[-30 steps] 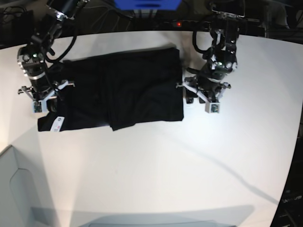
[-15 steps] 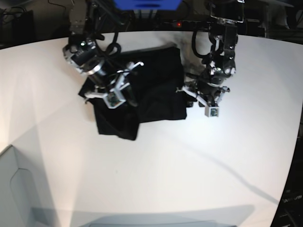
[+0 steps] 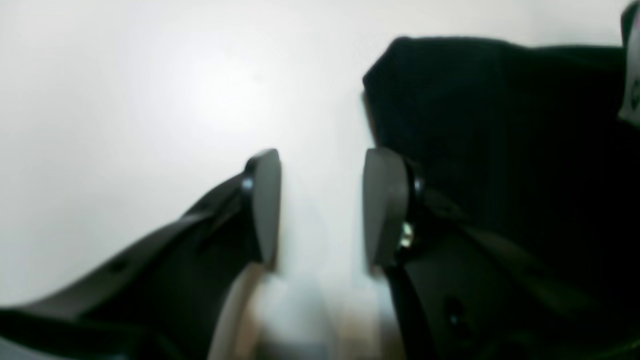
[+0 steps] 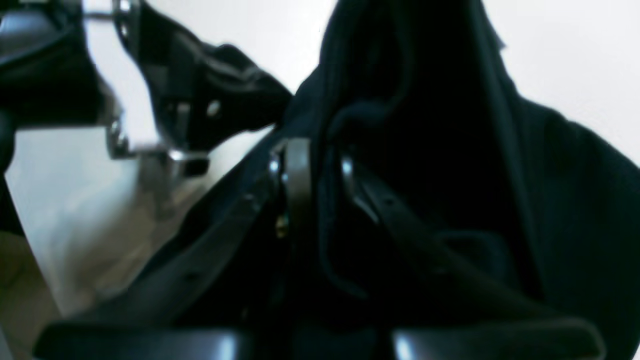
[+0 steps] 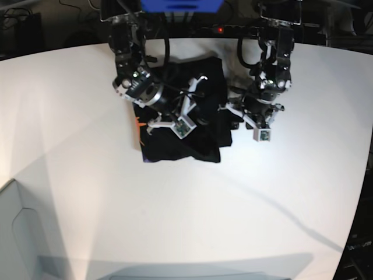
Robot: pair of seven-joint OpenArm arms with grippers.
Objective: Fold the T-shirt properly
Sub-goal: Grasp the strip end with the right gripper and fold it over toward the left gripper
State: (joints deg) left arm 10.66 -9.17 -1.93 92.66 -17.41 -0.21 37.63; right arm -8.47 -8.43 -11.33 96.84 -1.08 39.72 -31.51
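white table (image 5: 175,204) fills base view. t-shirt (image 5: 175,149) lies bunched and part-folded at table's far middle, between both arms; orange mark (image 5: 137,123) shows at its left edge. right gripper (image 4: 320,170) over shirt, jaws nearly together with fold of black cloth pinched between them, cloth draping up past the fingers (image 4: 298,175). left gripper (image 3: 320,205) at shirt's right edge, jaws apart, bare table between the pads (image 3: 267,200), nothing held; shirt corner just beside the right-hand pad.

A broad white table (image 5: 192,204) fills the base view — glossy. At twelve o'clock sits a blue box (image 5: 180,5), with dark cables (image 5: 23,20) at ten o'clock — beyond the table's edge.
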